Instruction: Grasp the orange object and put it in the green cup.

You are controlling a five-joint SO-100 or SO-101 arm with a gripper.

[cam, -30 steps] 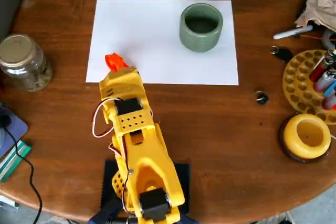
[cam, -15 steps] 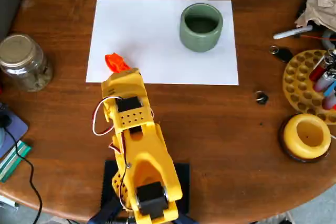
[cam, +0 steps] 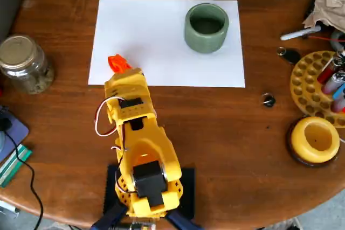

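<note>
In the overhead view, the orange object (cam: 117, 62) lies on the white paper sheet (cam: 161, 36), near the sheet's left near corner. It rests flat on the paper, not lifted. The green cup (cam: 206, 27) stands upright on the same sheet, toward the far right part, well apart from the orange object. Its mouth is open to the top and the inside looks dark and empty, so it is ready to receive something from above.

The yellow arm (cam: 135, 138) reaches from its base at the near edge of the worktop (cam: 226, 133) toward the orange object. Its front end covers the place just near the object, and the gripper itself is hidden under the arm's body. For this reason I cannot tell whether the jaws, now slightly open, touch the object already. The orange piece shows only at the far side of the arm's head, so part of it may be hidden too.

I judge that the arm is placed here for the grasp, and the carrying to the cup is not yet done. The white sheet probably serves to make both things easy to see against the dark wood.

A glass jar (cam: 22, 63) stands at the left, and a yellow round holder (cam: 314, 139) at the right, both away from the path.
</note>
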